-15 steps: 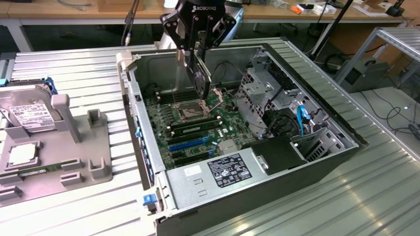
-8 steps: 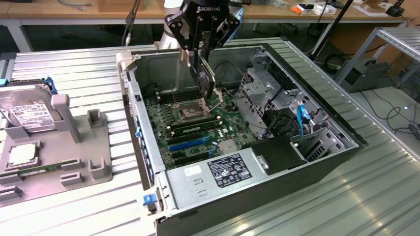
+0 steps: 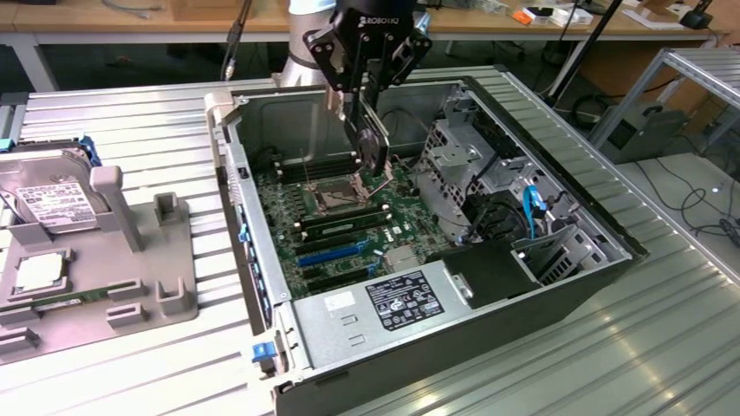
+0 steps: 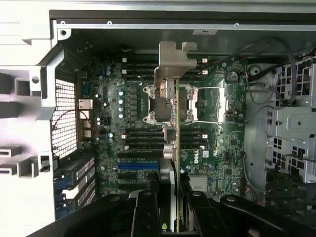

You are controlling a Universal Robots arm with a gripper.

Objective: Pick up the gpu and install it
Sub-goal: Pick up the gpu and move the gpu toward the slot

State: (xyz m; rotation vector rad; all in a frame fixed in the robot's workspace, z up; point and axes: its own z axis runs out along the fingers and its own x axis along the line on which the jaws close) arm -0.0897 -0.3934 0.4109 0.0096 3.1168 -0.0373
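Gripper [image 3: 366, 102]: one, black, two fingers clamped on one thin dark gpu card [image 3: 372, 146], silvery bracket end, hanging on edge upper centre of exterior view, over one green motherboard [image 3: 347, 221] inside one open grey metal case [image 3: 335, 334].

Jaws hold the gpu [image 4: 173, 114] edge-on over the motherboard [image 4: 223, 148].

Exterior view set high and well back, looking obliquely down on the ribbed silver metal tabletop [image 3: 659, 347] and open grey steel computer case [image 3: 335, 334]; wrist view close above, facing straight down past the black gripper [image 4: 170, 197] into that case, both sharing the green motherboard [image 3: 399, 230] [image 4: 224, 148].
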